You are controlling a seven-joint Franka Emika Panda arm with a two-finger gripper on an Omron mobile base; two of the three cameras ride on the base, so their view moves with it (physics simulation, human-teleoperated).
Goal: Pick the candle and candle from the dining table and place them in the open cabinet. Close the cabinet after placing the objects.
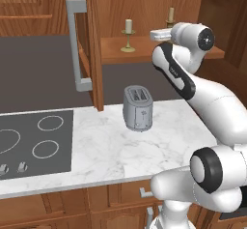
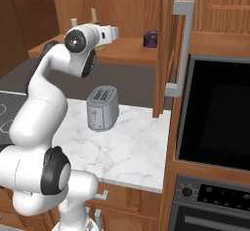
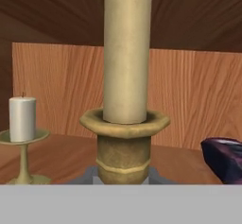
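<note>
Pincer (image 3: 124, 175) clenched on the thin yellowish candle in its brass holder (image 3: 124, 138), kept upright over the wooden cabinet shelf (image 1: 144, 49) for set-down. Short cream candle on brass stick (image 1: 128, 35) already stands there, just beside, so 1 placement remains, then door closing.

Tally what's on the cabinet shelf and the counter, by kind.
Candles in brass holders: 2, a short cream candle standing on the shelf, a second candle in the gripper
Dark purple object on shelf: 1
Toaster on counter: 1
Total: 4
</note>
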